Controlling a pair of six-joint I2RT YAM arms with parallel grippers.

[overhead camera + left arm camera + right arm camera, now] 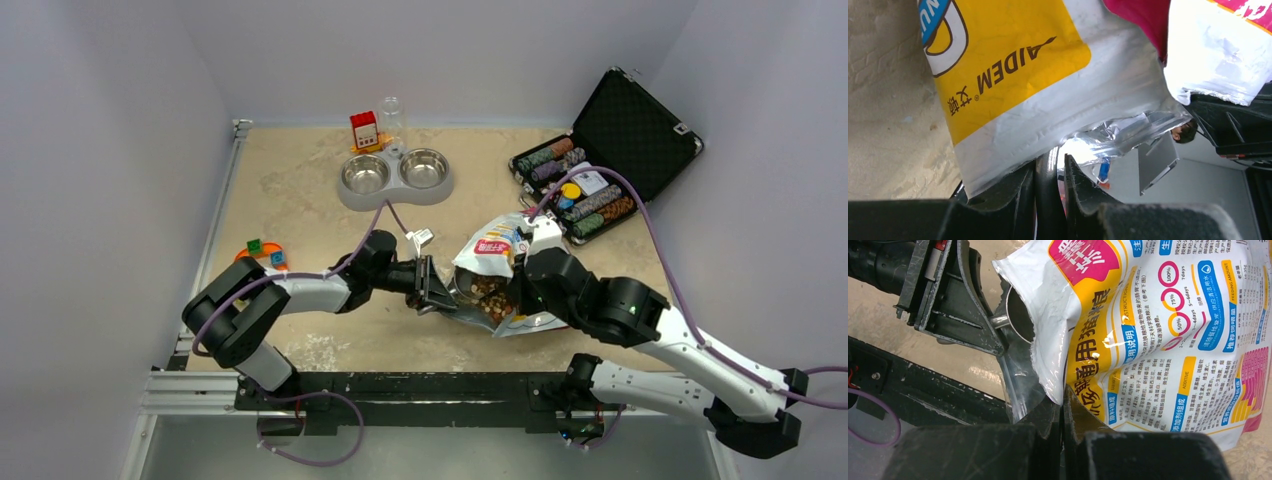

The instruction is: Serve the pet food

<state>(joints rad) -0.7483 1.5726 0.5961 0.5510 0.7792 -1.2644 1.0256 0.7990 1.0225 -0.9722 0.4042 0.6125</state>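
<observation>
My left gripper (428,284) sits at the mouth of the pet food bag (497,252). Its fingers are drawn in to a narrow gap and clamped on the handle of the metal scoop (1017,315), whose cup lies just inside the bag's left edge. My right gripper (1061,416) has its 2 fingers pressed together, pinching the bag's printed upper rim. The kibble (488,293) lies heaped inside the bag's mouth, between my 2 grippers. The bag lies on the table (300,200) with its mouth facing left. Beyond the bag, bare tabletop runs to the double steel bowl (395,178), well apart. The poker chip case (600,170) stands near the bag's far right corner. The black rail (400,385) runs near the bag's near edge.
</observation>
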